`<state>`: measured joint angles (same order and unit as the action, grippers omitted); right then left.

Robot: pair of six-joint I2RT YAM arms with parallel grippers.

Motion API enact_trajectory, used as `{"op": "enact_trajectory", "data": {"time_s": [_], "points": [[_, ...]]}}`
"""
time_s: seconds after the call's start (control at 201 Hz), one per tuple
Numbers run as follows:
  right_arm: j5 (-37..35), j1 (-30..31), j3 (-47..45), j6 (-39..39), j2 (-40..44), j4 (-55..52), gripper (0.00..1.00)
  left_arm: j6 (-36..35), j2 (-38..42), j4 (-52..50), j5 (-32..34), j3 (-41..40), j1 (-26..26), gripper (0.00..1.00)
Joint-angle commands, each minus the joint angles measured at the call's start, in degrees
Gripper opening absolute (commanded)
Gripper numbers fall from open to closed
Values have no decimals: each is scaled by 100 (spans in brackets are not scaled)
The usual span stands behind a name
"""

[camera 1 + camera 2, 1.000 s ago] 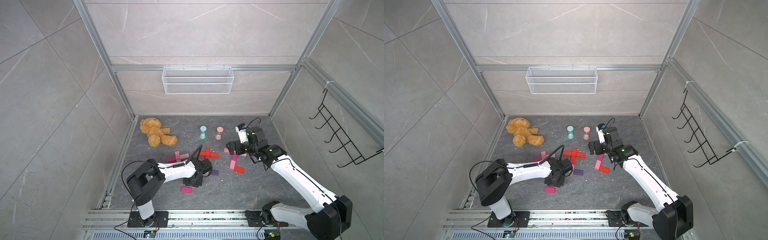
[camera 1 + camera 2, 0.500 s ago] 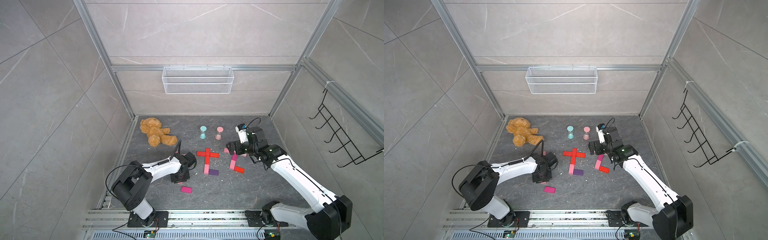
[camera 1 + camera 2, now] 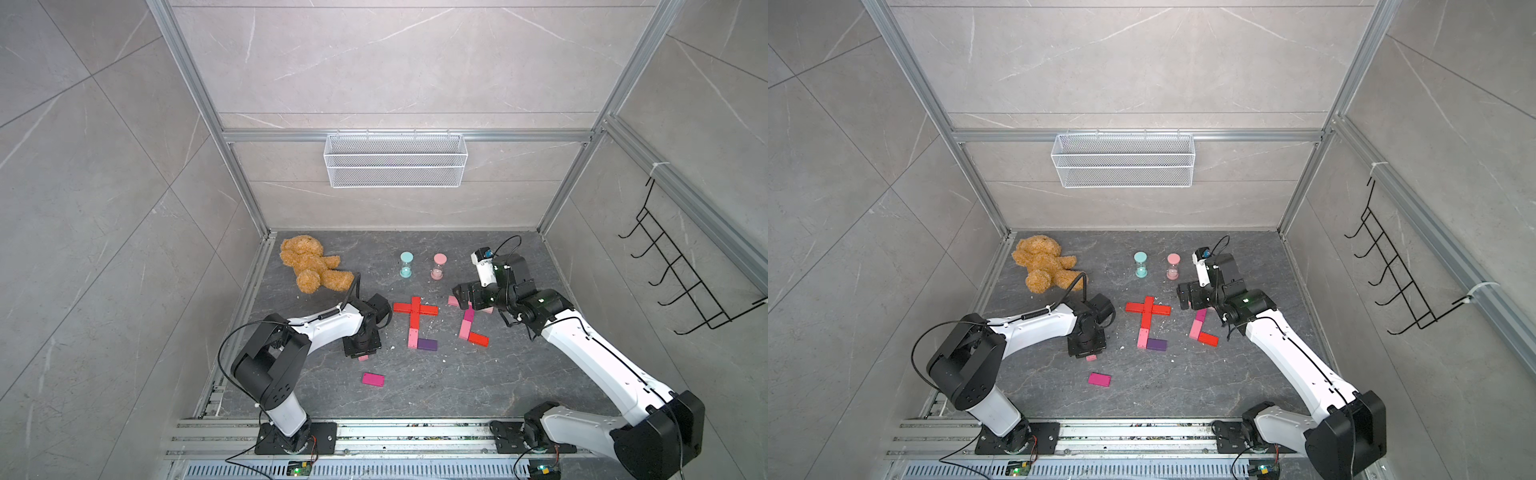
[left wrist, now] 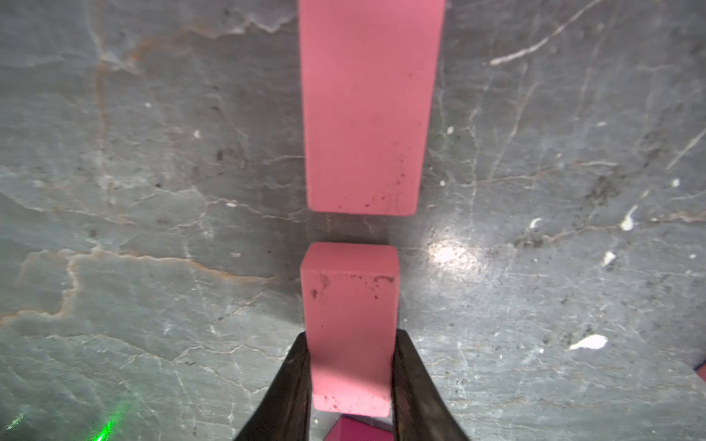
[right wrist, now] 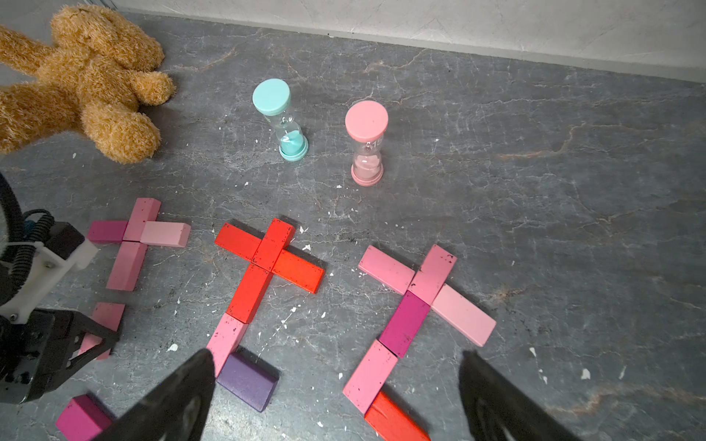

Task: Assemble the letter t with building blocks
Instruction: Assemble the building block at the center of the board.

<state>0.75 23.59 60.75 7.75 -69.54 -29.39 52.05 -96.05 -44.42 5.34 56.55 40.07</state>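
My left gripper (image 4: 351, 338) is shut on a light pink block (image 4: 349, 298) held just above the floor, in line with another pink block (image 4: 368, 103) lying ahead of it. In both top views this gripper (image 3: 360, 345) points down at the floor, left of the red t (image 3: 415, 309). A pink and magenta t (image 5: 133, 236) lies beside it. A loose magenta block (image 3: 372, 379) lies nearer the front. My right gripper (image 5: 336, 382) hangs open and empty above the back end of the right-hand pink t (image 5: 416, 301).
A teddy bear (image 3: 309, 266) lies at the back left. Two hourglass timers, teal (image 3: 406, 264) and pink (image 3: 439, 266), stand behind the blocks. A wire basket (image 3: 395, 160) hangs on the back wall and a hook rack (image 3: 681, 286) on the right wall.
My left gripper has moved left, away from the red t and purple block, still shut on the pink block. The right arm has not moved.
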Motion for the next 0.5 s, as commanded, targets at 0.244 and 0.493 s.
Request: {"op": "enact_trajectory", "data": {"time_s": [0.244,0.493], "points": [[-122,14,109,-97,-70,-78,100,-271,-232,-84,-138,274,-154,31],[-148,11,93,-115,-54,-85,100,-376,-244,-135,-148,299,-259,31]]}}
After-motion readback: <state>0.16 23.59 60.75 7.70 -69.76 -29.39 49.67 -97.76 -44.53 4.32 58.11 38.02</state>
